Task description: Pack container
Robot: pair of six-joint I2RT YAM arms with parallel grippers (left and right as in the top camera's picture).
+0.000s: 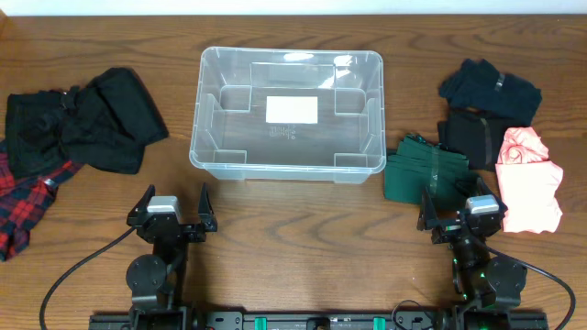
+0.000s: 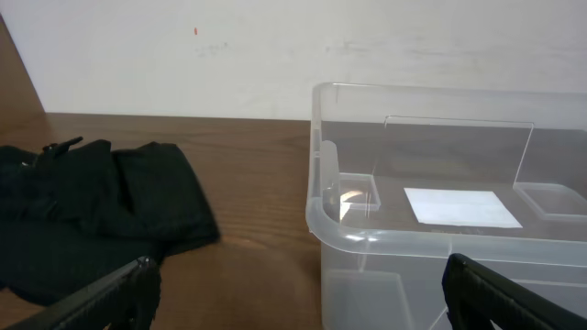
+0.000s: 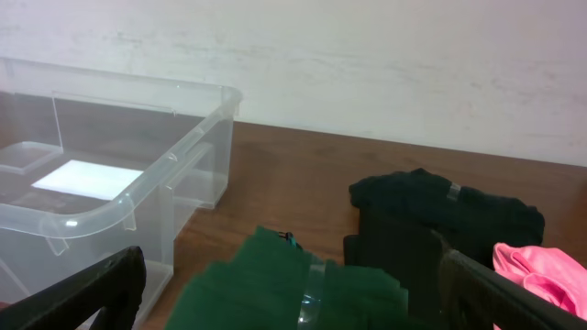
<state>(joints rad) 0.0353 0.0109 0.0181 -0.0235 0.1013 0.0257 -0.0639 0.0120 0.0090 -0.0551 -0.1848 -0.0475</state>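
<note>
The clear plastic container [image 1: 206, 151] stands at the middle back of the table, with a white label [image 1: 292, 110] on its bottom and nothing else in it. It also shows in the left wrist view [image 2: 367, 240] and the right wrist view [image 3: 138, 197]. My left gripper [image 1: 174, 203] is open and empty in front of the container's left corner. My right gripper [image 1: 460, 203] is open and empty, just in front of a folded dark green garment [image 1: 424, 170], which fills the space ahead of its fingers in the right wrist view [image 3: 293, 289].
Black clothes [image 1: 87, 119] and a red plaid garment [image 1: 23, 206] lie at the left. At the right lie a navy garment [image 1: 488, 87], a black folded garment [image 1: 472, 133] and a pink garment [image 1: 530, 179]. A wall stands behind the table.
</note>
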